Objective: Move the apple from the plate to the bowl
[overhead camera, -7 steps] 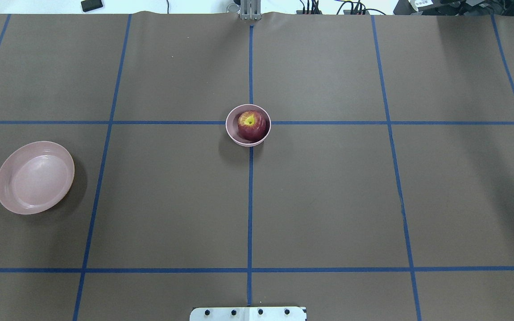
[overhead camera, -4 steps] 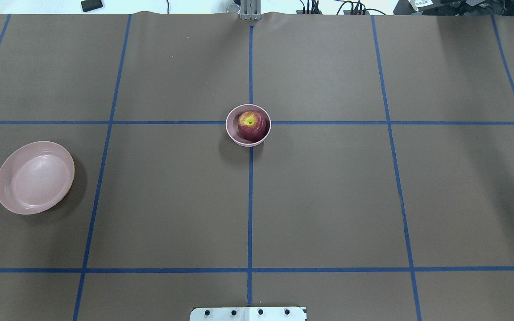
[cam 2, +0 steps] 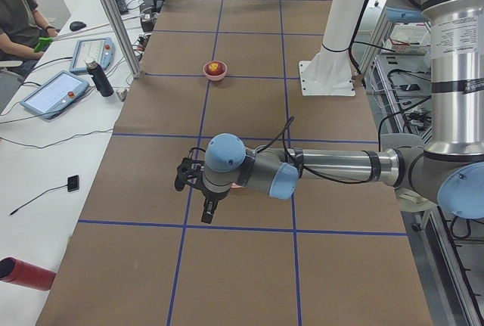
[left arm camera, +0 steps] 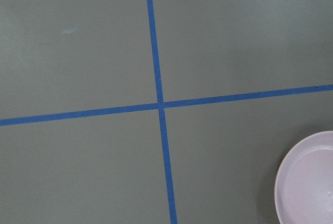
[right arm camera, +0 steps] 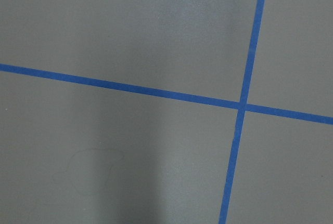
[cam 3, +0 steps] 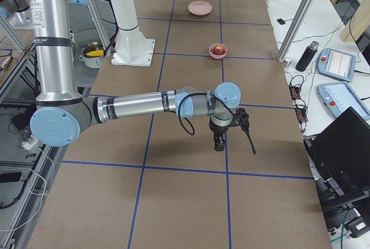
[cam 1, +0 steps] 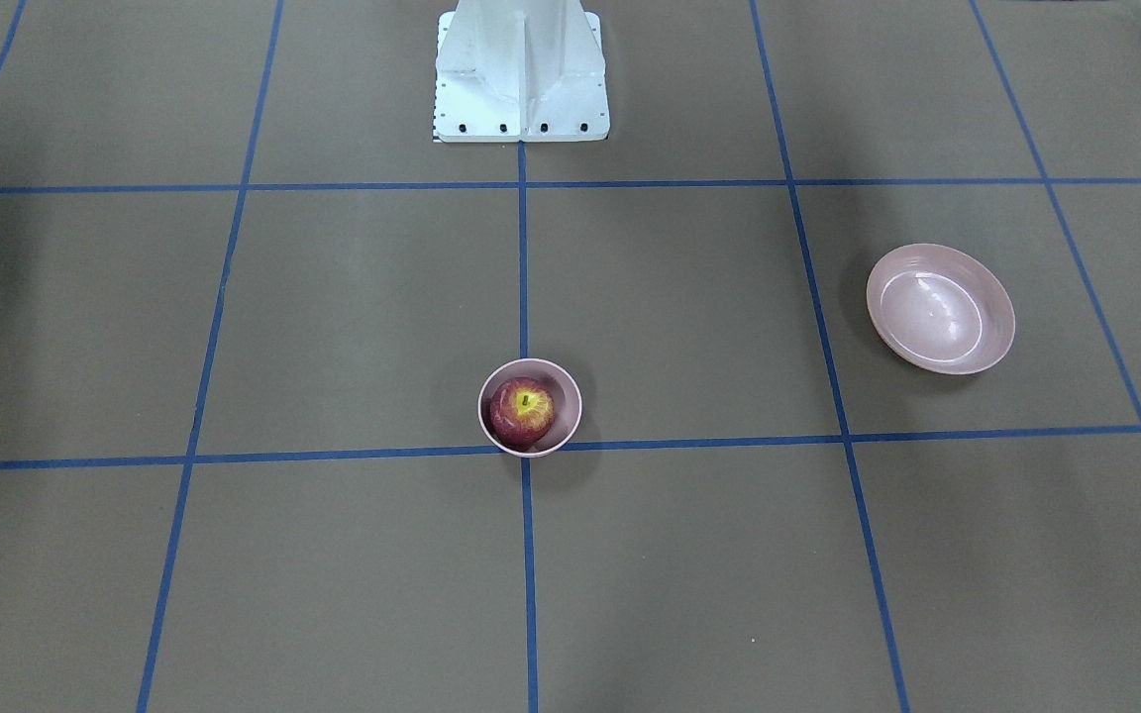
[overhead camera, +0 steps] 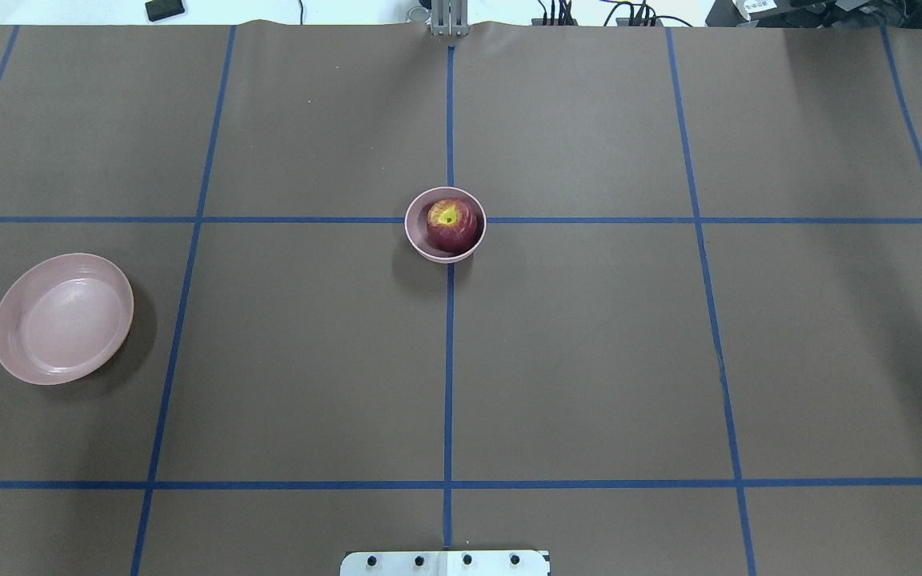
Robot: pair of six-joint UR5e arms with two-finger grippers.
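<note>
The dark red apple with a yellow stem patch sits in the small deep pink bowl at the table's middle. They also show in the front view as apple and bowl. The wide shallow pink plate lies empty at the table's left; its rim shows in the left wrist view. My left gripper hangs above the plate's area. My right gripper hangs over bare table on the right side. Both show only in the side views, so I cannot tell if they are open or shut.
Blue tape lines cross the brown table cover. The robot's white base stands at the near edge. Tablets, a dark bottle and a seated operator are at the far side.
</note>
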